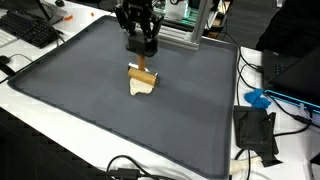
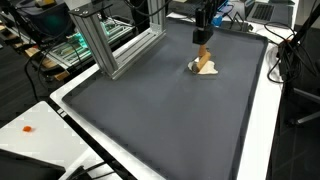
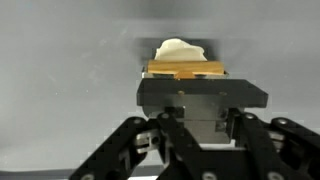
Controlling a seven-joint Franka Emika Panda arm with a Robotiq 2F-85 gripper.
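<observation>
My gripper [image 1: 141, 52] hangs over the far middle of a dark grey mat [image 1: 90, 100] and is shut on a tan wooden roller [image 1: 144, 72]. The roller's lower end rests on or just above a cream-white lump [image 1: 140, 87] lying on the mat. In an exterior view the gripper [image 2: 202, 42] holds the wooden roller [image 2: 206, 63] upright with the cream lump [image 2: 195, 68] beside its base. In the wrist view the gripper [image 3: 190, 82] has the roller [image 3: 187, 69] pinched between its dark fingers, and the cream lump [image 3: 180, 48] shows beyond it.
An aluminium frame [image 2: 110, 40] stands at one edge of the mat [image 2: 170, 120]. A keyboard [image 1: 32, 30] lies off the far corner. A black device [image 1: 256, 133], a blue object [image 1: 258, 98] and cables sit on the white table beside the mat.
</observation>
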